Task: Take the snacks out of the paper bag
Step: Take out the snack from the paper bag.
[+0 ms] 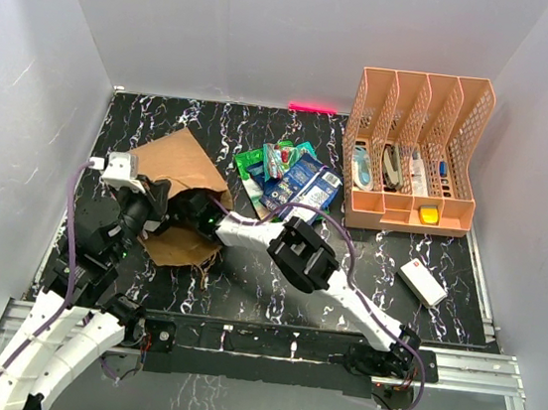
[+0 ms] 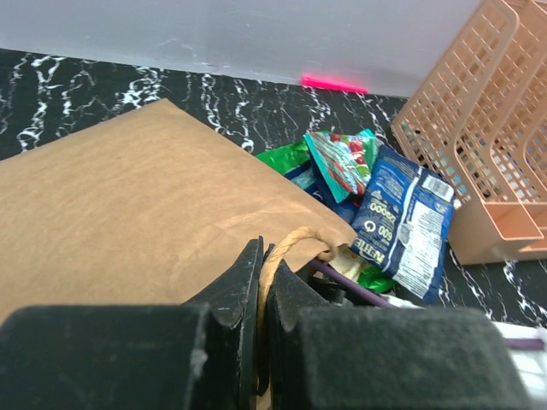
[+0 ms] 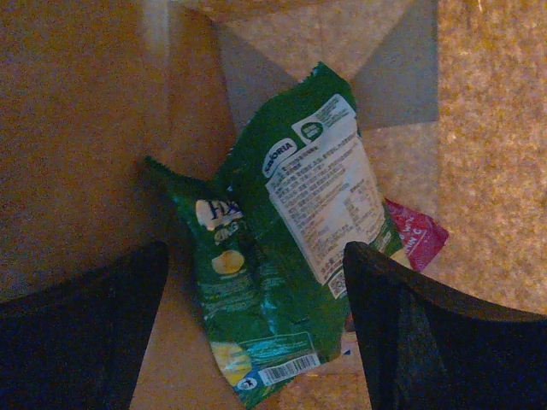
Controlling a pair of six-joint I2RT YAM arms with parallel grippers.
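The brown paper bag (image 1: 174, 165) lies on its side at the left of the table, mouth toward the right. My left gripper (image 2: 263, 253) is shut on its twisted paper handle (image 2: 291, 243), at the mouth (image 1: 159, 201). My right gripper (image 1: 200, 212) reaches inside the bag; in the right wrist view it (image 3: 255, 256) is open, fingers either side of a large green chips bag (image 3: 282, 256) lying on the bag's inner wall (image 3: 77, 128). A small red pouch (image 3: 416, 234) peeks from under it. Several snacks (image 1: 289, 177) lie outside, including a blue packet (image 2: 402, 224) and a green-red wrapper (image 2: 342, 159).
A peach mesh file organiser (image 1: 415, 152) stands at the back right, also showing in the left wrist view (image 2: 491, 128). A small white box (image 1: 423, 281) lies in front of it. A pink strip (image 1: 312, 108) marks the back wall edge.
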